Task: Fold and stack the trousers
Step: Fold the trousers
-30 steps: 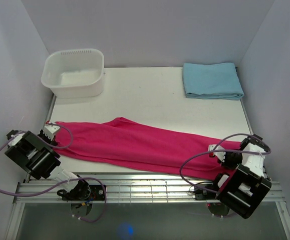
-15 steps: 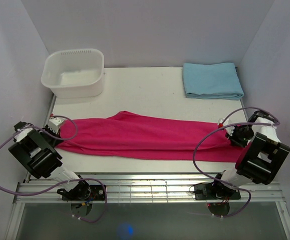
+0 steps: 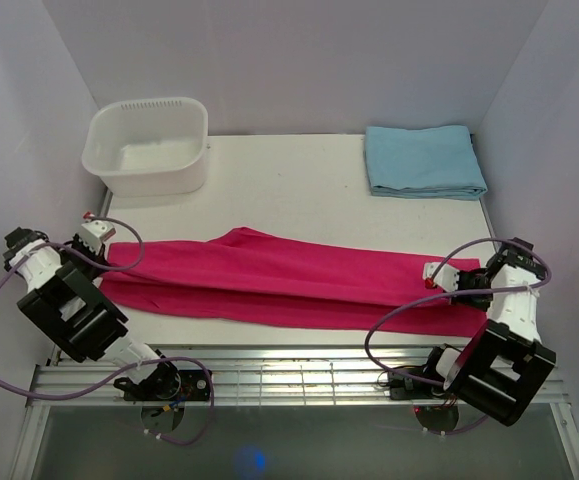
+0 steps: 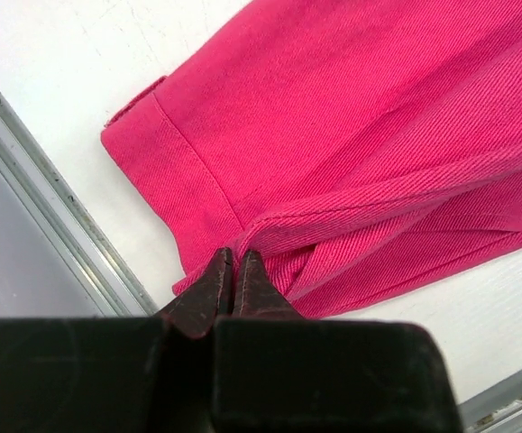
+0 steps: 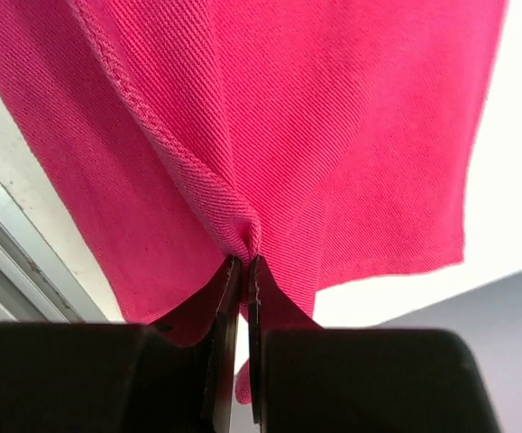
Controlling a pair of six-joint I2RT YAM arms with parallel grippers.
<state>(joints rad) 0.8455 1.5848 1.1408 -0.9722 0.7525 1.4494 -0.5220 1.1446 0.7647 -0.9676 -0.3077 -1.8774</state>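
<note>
1. You have the trousers [image 3: 289, 280] stretched long across the near half of the tabletop [image 3: 299, 190]. In the top view they run from 9 o'clock to about 4 o'clock, and a lengthwise fold line shows in the pink fabric.
2. Your left tool [image 3: 107, 252] sits at the 9 o'clock end. In the left wrist view its tips [image 4: 233, 262] are pressed together on a raised ridge of the cloth, just beside the hemmed end.
3. Your right tool [image 3: 434, 275] sits at the 4 o'clock end. In the right wrist view its tips [image 5: 242, 263] are clamped on a pinch of the stitched edge, and the fabric puckers into them.
4. A white tub [image 3: 149, 145] stands in the 11 o'clock corner.
5. A folded light blue cloth [image 3: 424, 160] lies at 1 o'clock. Both are well apart from the trousers.
</note>
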